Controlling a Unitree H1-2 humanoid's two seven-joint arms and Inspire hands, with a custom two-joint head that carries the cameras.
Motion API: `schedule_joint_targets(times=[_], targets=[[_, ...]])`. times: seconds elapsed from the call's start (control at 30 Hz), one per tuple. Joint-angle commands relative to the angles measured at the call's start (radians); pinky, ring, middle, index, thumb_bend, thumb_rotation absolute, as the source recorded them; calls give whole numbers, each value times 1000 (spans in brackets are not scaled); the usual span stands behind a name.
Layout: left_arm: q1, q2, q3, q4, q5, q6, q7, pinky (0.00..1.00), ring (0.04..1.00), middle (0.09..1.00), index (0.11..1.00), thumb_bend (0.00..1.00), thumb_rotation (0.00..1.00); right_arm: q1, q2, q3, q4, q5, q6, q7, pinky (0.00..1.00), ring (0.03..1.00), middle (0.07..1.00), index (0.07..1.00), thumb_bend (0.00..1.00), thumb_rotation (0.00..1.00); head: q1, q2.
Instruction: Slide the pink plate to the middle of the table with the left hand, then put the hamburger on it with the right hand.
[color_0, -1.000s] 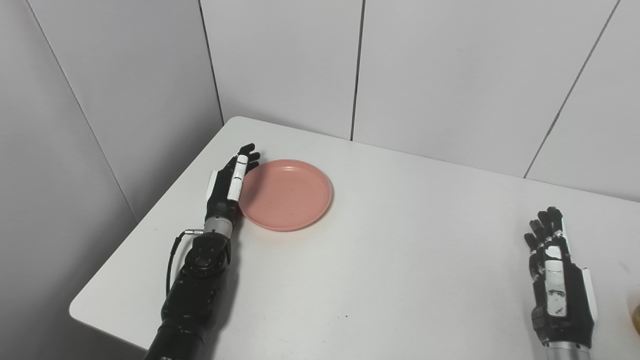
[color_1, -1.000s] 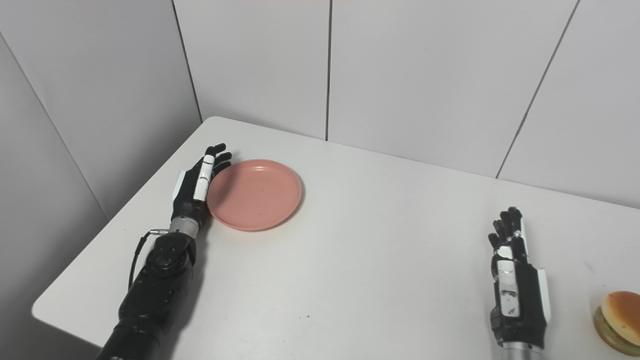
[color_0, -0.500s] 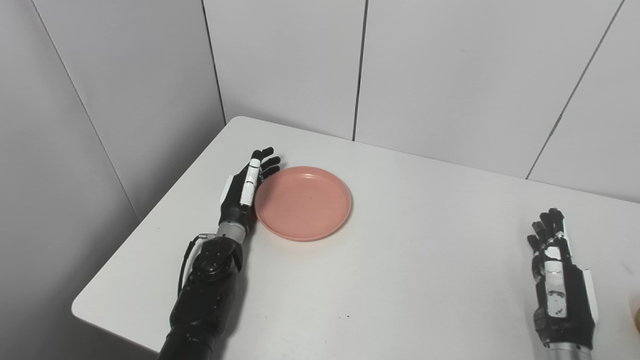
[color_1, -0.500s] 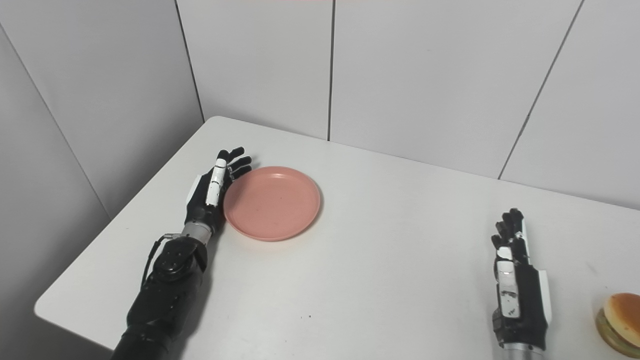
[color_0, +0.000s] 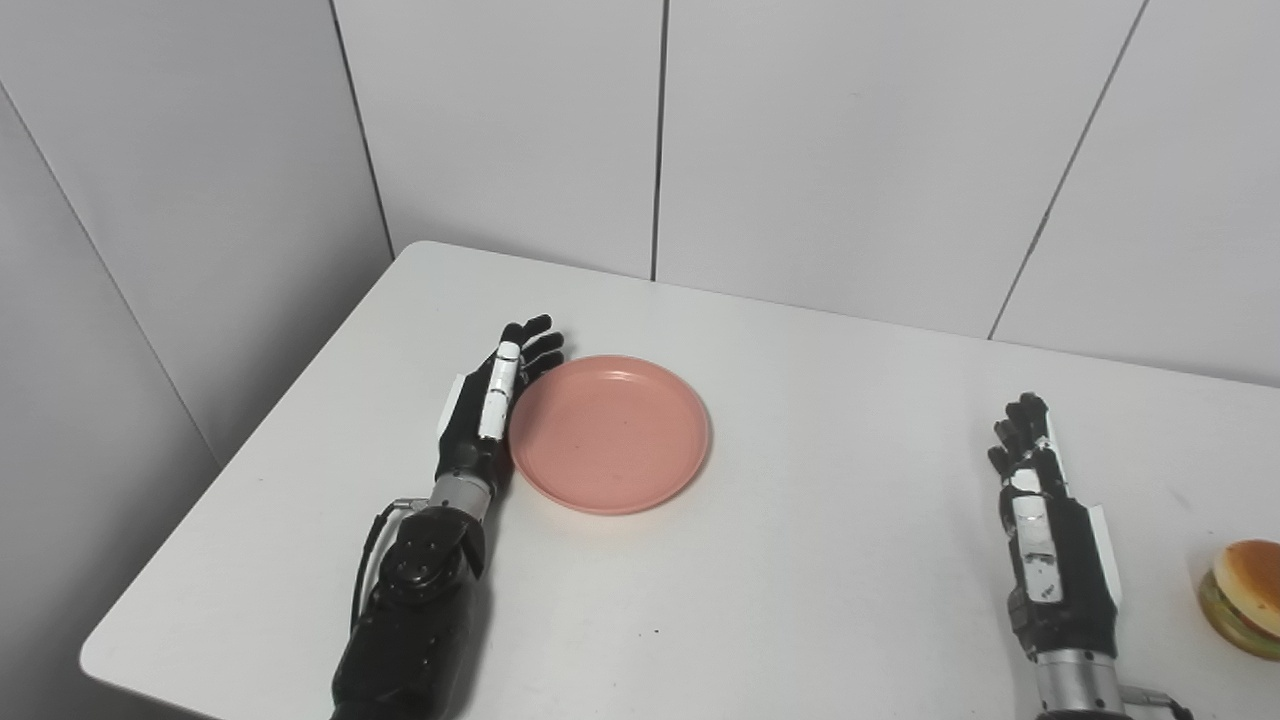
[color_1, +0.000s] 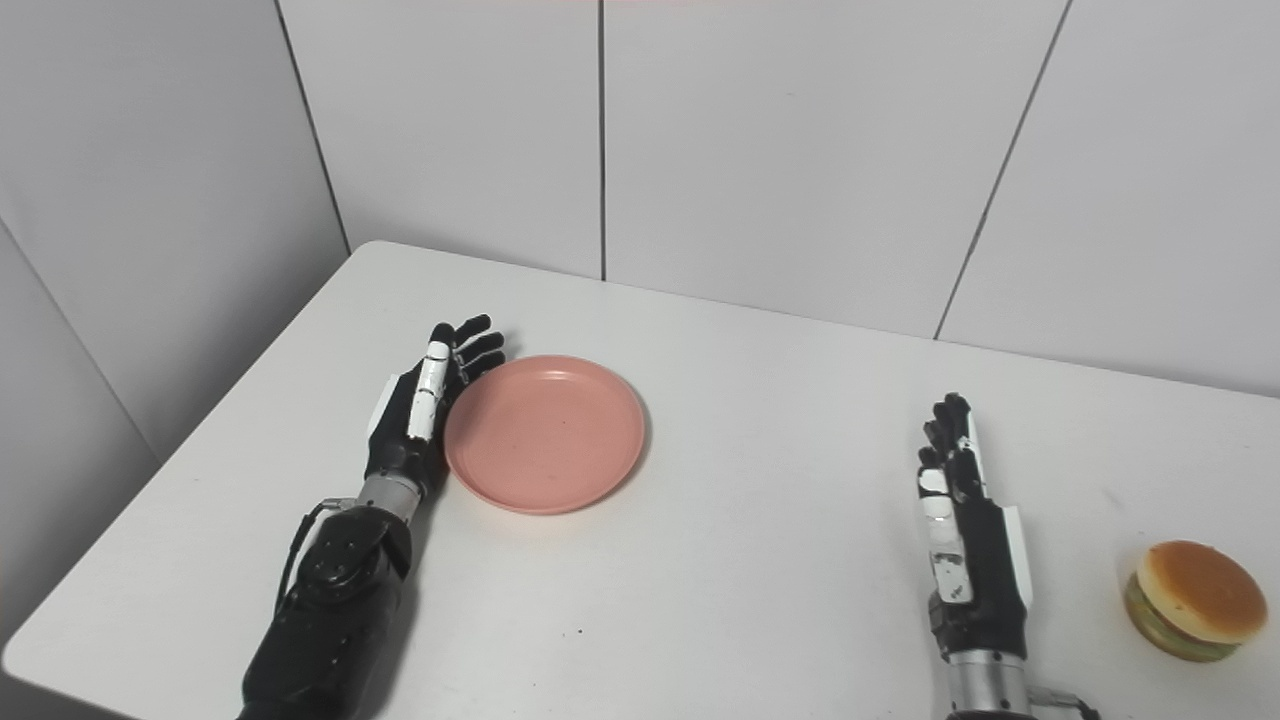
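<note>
I count one round, shallow pink plastic plate, sitting left of centre in the frame on the white table, and one hamburger with a tan bun and a green layer at the lower right edge, well apart from the plate. The plate looks light, stiff and smooth-bottomed, so I judge it will glide easily on this slick top; I would push on its raised rim from the side, not lift it. My black left hand stands on edge with its fingers straight and slightly spread, flat against the plate's left rim, gripping nothing. The hamburger looks soft and stacked, likely to squash or shear apart, so I would take it gently around the bun's sides. My right hand rests in the lower right of the frame, fingers extended and empty, near the hamburger but not touching it.
</note>
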Motion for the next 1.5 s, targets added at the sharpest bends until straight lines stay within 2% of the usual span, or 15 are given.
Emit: schedule_joint_targets(times=[0.0, 0.13, 0.4, 0.6, 0.73, 0.9, 1.0, 1.33, 1.47], targets=[[8, -20, -23, 1, -9, 20, -39, 855, 841, 834, 812, 610, 1000, 105, 20, 4, 73, -7, -10, -10, 1000, 1000, 1000, 1000, 511, 918, -20, 3], [19, -13, -32, 8, -13, 12, -78, 871, 852, 844, 824, 627, 1000, 98, 36, 0, 89, -7, -19, -19, 1000, 1000, 1000, 1000, 559, 905, -60, 5], [46, -35, -38, -25, -25, 19, -111, 881, 849, 843, 824, 593, 1000, 83, 58, 1, 85, -24, 2, -50, 1000, 1000, 1000, 1000, 548, 953, -136, 5], [64, -49, -46, -42, -33, 27, -138, 880, 846, 838, 818, 594, 1000, 81, 81, -3, 70, -17, 32, -63, 1000, 1000, 1000, 1000, 517, 944, -175, 13], [75, -46, -64, -49, -28, 32, -154, 883, 847, 836, 817, 609, 1000, 79, 89, 1, 65, -28, 39, -71, 1000, 1000, 1000, 1000, 530, 928, -203, 15], [95, -58, -87, -124, -26, 138, -139, 884, 842, 831, 814, 610, 1000, 75, 103, 4, 61, -58, 49, -95, 1000, 1000, 1000, 1000, 519, 909, -235, 23], [104, -66, -90, -150, -46, 176, -153, 893, 861, 845, 829, 583, 1000, 74, 107, 7, 58, -71, 52, -104, 1000, 1000, 1000, 1000, 503, 919, -242, 25], [110, -85, -128, -101, -37, 108, -198, 884, 861, 843, 825, 584, 1000, 76, 120, 12, 48, -83, 73, -116, 1000, 1000, 1000, 1000, 556, 907, -287, 39], [118, -96, -153, -117, -18, 115, -193, 877, 864, 851, 835, 584, 1000, 78, 122, 17, 40, -85, 96, -112, 1000, 1000, 1000, 1000, 589, 909, -298, 44]])
